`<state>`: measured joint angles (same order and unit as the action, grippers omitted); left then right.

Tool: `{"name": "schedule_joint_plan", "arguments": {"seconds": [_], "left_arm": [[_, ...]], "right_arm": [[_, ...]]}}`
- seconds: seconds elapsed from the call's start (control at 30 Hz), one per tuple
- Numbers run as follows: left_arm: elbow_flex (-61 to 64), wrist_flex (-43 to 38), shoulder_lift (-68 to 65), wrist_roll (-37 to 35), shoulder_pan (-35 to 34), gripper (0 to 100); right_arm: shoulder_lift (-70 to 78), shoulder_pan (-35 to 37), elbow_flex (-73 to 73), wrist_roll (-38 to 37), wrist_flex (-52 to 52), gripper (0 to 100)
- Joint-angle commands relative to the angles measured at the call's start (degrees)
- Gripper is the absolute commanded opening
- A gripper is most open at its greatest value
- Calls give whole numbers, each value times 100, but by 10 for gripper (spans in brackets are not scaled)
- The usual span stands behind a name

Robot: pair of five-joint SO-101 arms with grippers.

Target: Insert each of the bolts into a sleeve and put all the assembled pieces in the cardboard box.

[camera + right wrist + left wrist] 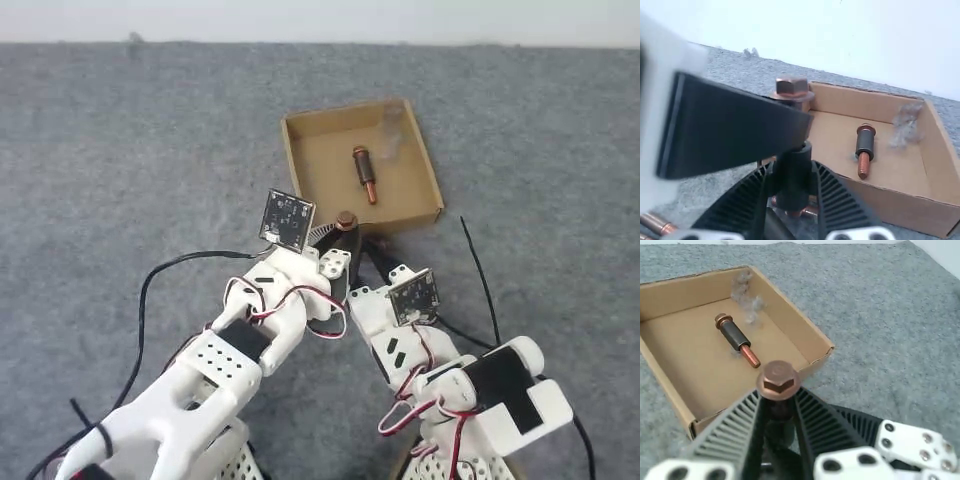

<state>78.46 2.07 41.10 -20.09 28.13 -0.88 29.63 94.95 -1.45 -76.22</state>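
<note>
Shank of bolt (pixel 778 380) unseen inside sleeve (pixel 792 175); loose bolts (pixel 654 224) partly beyond picture edge.

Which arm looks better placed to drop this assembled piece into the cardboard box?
Probably left. The left pincer grips the bolt just under its head, above the right pincer on the sleeve, so it could lift clear over the cardboard box wall.

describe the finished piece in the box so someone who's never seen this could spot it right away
Find the open cardboard box on the grey carpet. Lying flat on its floor is a copper bolt in a dark sleeve, its threaded tip poking out of the sleeve. It is the only piece inside the box; the other bolt is held upright by both grippers just outside the near wall.
</note>
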Motion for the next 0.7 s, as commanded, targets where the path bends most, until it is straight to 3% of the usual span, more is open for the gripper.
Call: {"name": "schedule_joint_plan", "arguments": {"seconds": [0.0,0.27,0.47,0.67], "left_arm": [[-57,-123,185,-9,0,16],[-84,-123,202,-9,0,24],[-40,0,211,-404,0,183],[-110,79,237,-448,0,184]], "right_arm": [[-84,-207,-9,-105,-57,24],[-84,-215,-18,-105,-57,24],[-84,-215,-18,-105,-57,24],[-84,-215,-26,-105,-57,24]]}}
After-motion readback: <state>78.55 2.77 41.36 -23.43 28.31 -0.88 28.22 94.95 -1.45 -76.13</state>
